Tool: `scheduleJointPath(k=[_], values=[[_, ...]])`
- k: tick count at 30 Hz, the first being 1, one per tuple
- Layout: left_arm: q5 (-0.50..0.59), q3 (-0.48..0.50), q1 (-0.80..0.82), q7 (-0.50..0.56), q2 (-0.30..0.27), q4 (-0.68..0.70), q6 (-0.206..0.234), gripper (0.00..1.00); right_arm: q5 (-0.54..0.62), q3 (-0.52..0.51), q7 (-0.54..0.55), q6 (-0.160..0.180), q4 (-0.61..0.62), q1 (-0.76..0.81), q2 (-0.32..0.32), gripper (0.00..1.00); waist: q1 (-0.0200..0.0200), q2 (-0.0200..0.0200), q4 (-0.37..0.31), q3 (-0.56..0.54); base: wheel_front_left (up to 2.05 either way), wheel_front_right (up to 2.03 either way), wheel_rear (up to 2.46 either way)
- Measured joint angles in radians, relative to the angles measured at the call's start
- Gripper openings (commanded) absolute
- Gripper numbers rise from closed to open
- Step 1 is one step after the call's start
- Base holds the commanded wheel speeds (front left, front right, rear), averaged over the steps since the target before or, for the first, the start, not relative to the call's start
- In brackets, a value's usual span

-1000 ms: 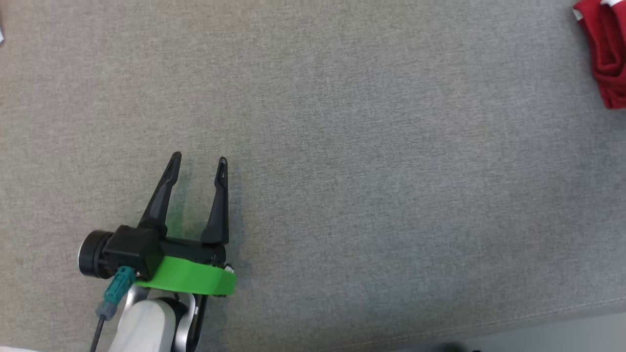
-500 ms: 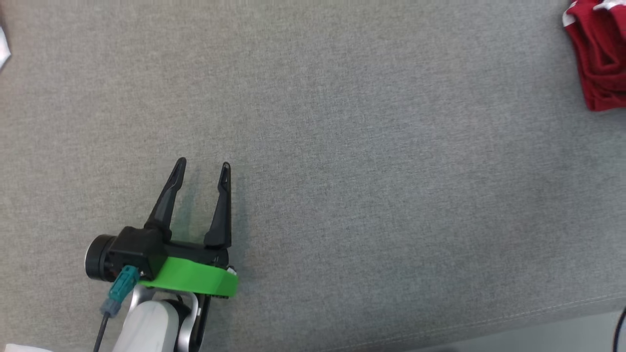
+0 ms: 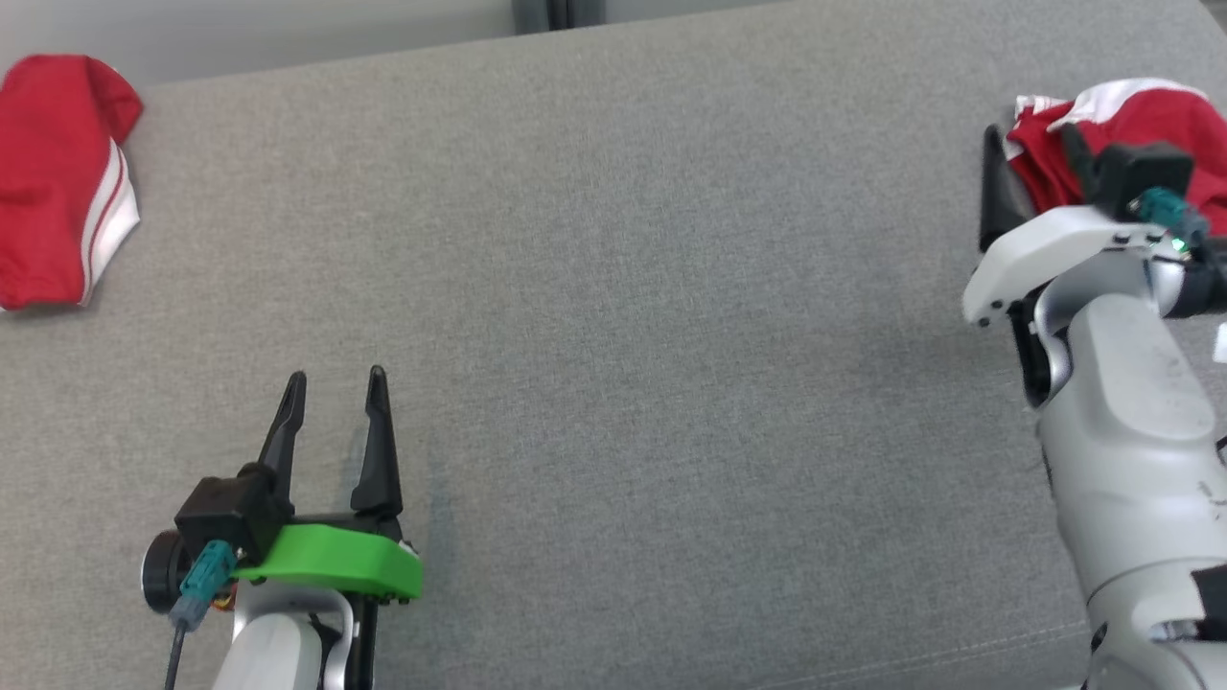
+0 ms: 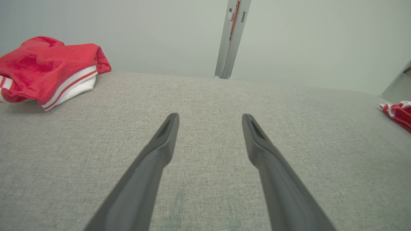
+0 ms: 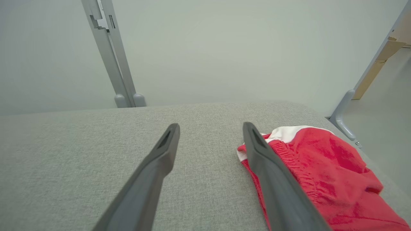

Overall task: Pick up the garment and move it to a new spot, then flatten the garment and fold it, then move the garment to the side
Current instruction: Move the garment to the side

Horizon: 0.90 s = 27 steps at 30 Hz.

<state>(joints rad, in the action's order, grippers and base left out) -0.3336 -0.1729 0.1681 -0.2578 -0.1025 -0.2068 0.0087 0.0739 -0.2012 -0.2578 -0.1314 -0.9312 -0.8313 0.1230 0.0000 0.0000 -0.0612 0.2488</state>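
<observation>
- The red shorts (image 3: 1160,115) lie in a crumpled heap at the far right of the grey upholstered surface (image 3: 671,335), close to its right edge.
- In the right wrist view the shorts (image 5: 321,160) show a gathered waistband and a white trim at their far end.
- The right gripper (image 3: 1028,134) sits at the left edge of that heap, with its two dark fingers spread wide apart.
- From its own camera, the right gripper (image 5: 210,125) has bare grey fabric (image 5: 80,144) between the fingers and grips nothing.
- One finger crosses the near left edge of the shorts in that view. I cannot tell whether it touches the cloth.
- The white forearm (image 3: 1131,402) of the right arm rises from the lower right corner of the head view.
- The left gripper (image 3: 335,374) is low on the left, well apart from both pieces of clothing. Its fingers are also spread and empty.
- A green collar (image 3: 335,565) rings its wrist, with a teal plug (image 3: 196,575) beside it.
- The left wrist view shows that gripper (image 4: 209,116) pointing across bare upholstery (image 4: 208,93), and the shorts (image 4: 399,114) are a small red patch at the right edge.
- A striped red garment (image 3: 53,172) rests at the far left corner of the surface. It is bundled, with white bands along one side (image 4: 41,64).
- A grey metal post (image 4: 231,38) stands behind the far edge against a pale wall (image 5: 224,48).
</observation>
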Motion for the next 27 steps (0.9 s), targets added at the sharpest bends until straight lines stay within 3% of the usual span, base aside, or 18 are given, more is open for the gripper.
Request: scheduleJointPath(k=[8, 16, 27], values=[[-0.007, 0.08, -0.09, -0.004, 0.026, -0.042, 0.006, 1.0, -0.161, 0.131, -0.005, 0.0, 0.26, 0.291, -0.062, 1.0, 0.0, 0.0, 0.025, -0.127, 0.0, 0.0, 0.0], [0.009, 0.114, -0.182, -0.005, 0.046, -0.046, -0.009, 1.0, -0.247, 0.266, -0.005, 0.0, 0.46, 0.583, -0.073, 1.0, 0.0, 0.0, 0.068, -0.218, 0.0, 0.0, 0.0], [0.014, 0.104, -0.248, -0.006, 0.051, -0.028, -0.007, 1.0, -0.256, 0.315, -0.005, 0.0, 0.616, 0.746, -0.074, 1.0, 0.0, 0.0, 0.097, -0.281, 0.0, 0.0, 0.0]])
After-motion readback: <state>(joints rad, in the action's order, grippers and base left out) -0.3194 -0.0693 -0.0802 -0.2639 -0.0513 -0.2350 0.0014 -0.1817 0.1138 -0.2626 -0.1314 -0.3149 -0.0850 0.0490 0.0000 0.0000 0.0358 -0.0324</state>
